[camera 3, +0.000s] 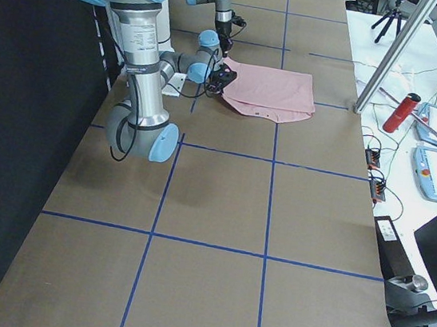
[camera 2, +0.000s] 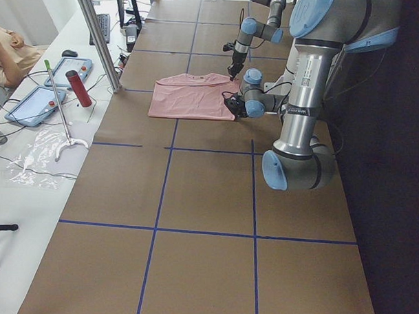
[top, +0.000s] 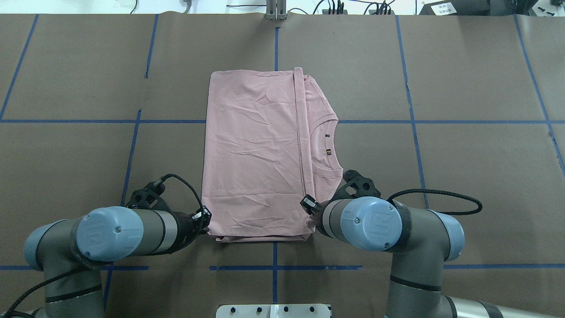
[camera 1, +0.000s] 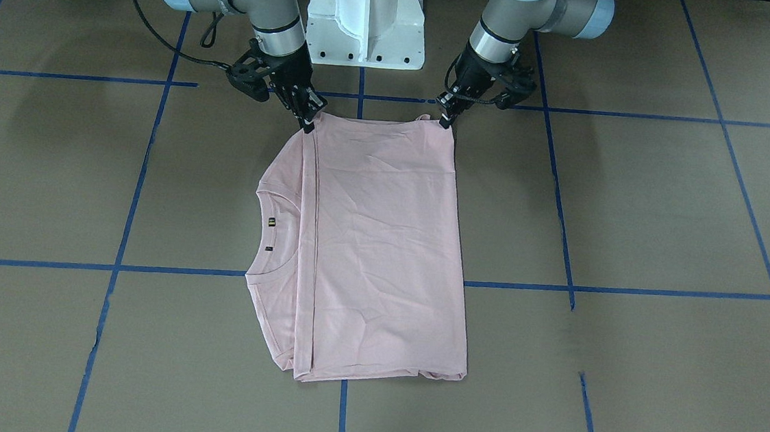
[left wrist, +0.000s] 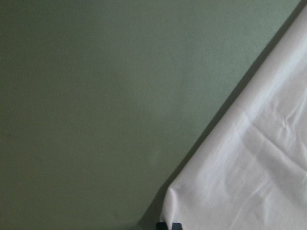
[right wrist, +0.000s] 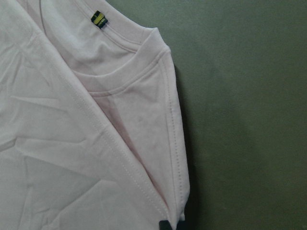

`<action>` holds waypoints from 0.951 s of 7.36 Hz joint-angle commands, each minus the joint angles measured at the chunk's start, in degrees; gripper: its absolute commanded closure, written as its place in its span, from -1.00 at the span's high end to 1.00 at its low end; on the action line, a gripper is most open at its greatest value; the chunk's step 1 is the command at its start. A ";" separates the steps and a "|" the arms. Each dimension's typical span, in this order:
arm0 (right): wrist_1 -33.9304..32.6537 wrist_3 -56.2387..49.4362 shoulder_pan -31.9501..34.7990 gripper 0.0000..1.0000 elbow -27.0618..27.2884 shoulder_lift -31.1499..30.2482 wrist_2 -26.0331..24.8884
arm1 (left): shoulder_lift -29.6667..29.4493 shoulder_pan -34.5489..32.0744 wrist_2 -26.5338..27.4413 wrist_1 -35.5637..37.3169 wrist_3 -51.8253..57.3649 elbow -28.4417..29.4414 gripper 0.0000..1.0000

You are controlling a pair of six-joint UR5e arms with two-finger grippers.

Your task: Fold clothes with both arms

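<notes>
The pale pink T-shirt (camera 1: 383, 243) lies flat and folded on the brown table, plain back up, print hidden. Its ribbed collar (top: 331, 145) with a small label (right wrist: 98, 19) pokes out on my right side. My left gripper (camera 1: 445, 121) is shut on the shirt's near corner on my left, seen also in the overhead view (top: 205, 219). My right gripper (camera 1: 308, 124) is shut on the near corner by the fold line, seen also in the overhead view (top: 309, 206). Both wrist views show pink cloth (left wrist: 249, 167) at the fingertips.
The white pedestal base (camera 1: 366, 22) stands just behind the shirt's near edge. Blue tape lines (camera 1: 342, 405) cross the table. A metal pole (camera 2: 97, 36), a red bottle (camera 2: 79, 88) and tablets (camera 2: 39, 104) stand on the far side bench.
</notes>
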 commanded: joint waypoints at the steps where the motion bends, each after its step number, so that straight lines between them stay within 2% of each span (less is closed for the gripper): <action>1: -3.12 -0.02 0.39 -1.00 10.47 -3.74 0.44 | 0.13 -0.23 -0.29 6.49 -0.66 -11.45 -1.00; 2: -9.15 -0.28 1.43 -1.00 16.12 -3.16 1.49 | -1.00 -0.66 -0.29 8.43 -0.66 -13.58 -1.00; 3: -10.26 -2.55 6.06 -1.00 13.74 -0.98 3.67 | -4.15 -6.93 -0.38 8.71 0.30 -10.65 -1.00; 4: -10.62 -6.05 11.15 -1.00 9.19 3.74 6.91 | -10.88 -12.04 -0.46 8.80 0.92 -2.44 -1.00; 5: -10.45 -6.34 15.38 -1.00 3.40 8.14 8.42 | -14.25 -14.18 -0.47 8.36 4.32 4.52 -1.00; 7: -10.27 -8.62 20.67 -1.00 -7.33 15.00 11.33 | -16.21 -19.01 -0.38 7.66 9.43 9.14 -1.00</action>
